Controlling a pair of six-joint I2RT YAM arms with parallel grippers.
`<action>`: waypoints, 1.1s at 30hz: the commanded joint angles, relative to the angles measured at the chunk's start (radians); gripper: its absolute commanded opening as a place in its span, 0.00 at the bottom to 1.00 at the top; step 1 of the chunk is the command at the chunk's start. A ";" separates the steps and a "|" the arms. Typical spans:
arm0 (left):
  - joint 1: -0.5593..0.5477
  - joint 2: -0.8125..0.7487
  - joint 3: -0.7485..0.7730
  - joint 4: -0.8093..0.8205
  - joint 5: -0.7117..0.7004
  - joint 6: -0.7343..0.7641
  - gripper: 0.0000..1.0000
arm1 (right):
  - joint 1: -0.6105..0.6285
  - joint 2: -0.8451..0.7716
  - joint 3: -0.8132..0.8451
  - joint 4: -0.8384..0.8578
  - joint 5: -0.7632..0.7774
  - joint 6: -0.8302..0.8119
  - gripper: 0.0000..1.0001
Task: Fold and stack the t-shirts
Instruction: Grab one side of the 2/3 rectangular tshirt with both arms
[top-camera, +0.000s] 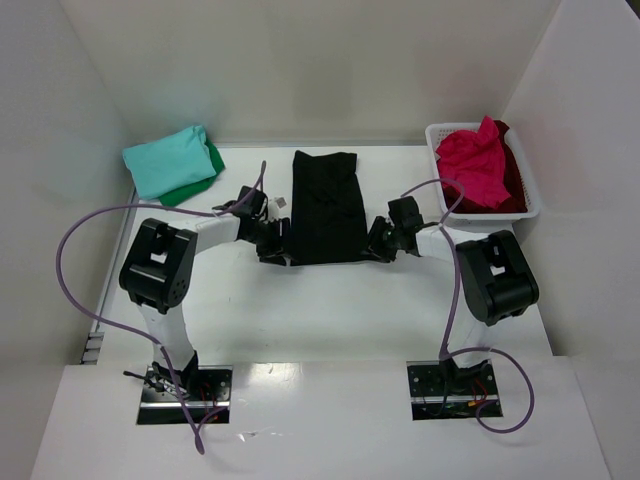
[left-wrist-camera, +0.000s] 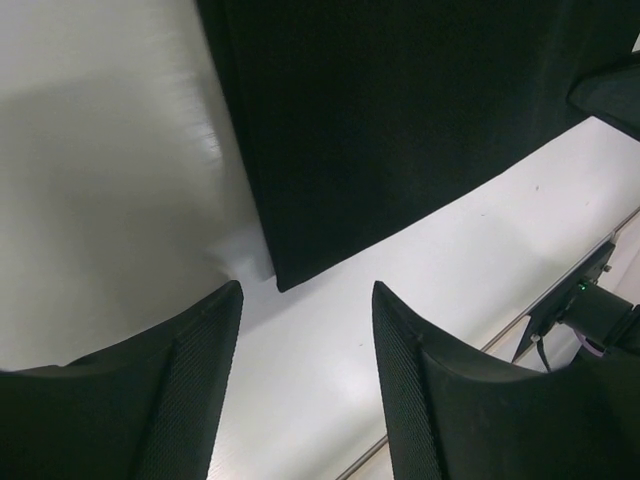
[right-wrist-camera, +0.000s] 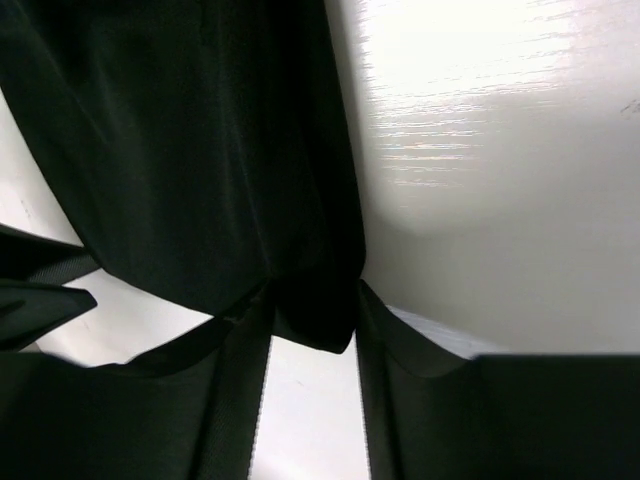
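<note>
A black t-shirt (top-camera: 325, 205), folded into a long strip, lies flat mid-table. My left gripper (top-camera: 280, 250) is open and empty at its near left corner; in the left wrist view the shirt's corner (left-wrist-camera: 290, 270) sits between the fingertips. My right gripper (top-camera: 375, 248) is at the near right corner. In the right wrist view the gripper (right-wrist-camera: 312, 295) is open, and the shirt's corner (right-wrist-camera: 315, 320) lies between its fingertips. A teal shirt (top-camera: 165, 160) lies folded on a green one (top-camera: 195, 185) at the far left.
A white lattice basket (top-camera: 530, 190) at the far right holds a crumpled pink-red shirt (top-camera: 475, 160) over a dark red one (top-camera: 515, 195). White walls close in the table on the left, back and right. Purple cables loop beside both arms.
</note>
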 joint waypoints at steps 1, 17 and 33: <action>-0.024 0.023 0.010 0.019 -0.007 -0.023 0.60 | 0.009 0.031 0.009 0.019 0.017 0.001 0.41; -0.033 0.043 0.001 0.076 -0.060 -0.070 0.32 | 0.009 0.031 0.009 0.019 0.036 0.010 0.09; -0.033 -0.085 -0.077 0.026 -0.083 -0.089 0.00 | 0.117 -0.067 -0.041 -0.024 0.055 0.091 0.00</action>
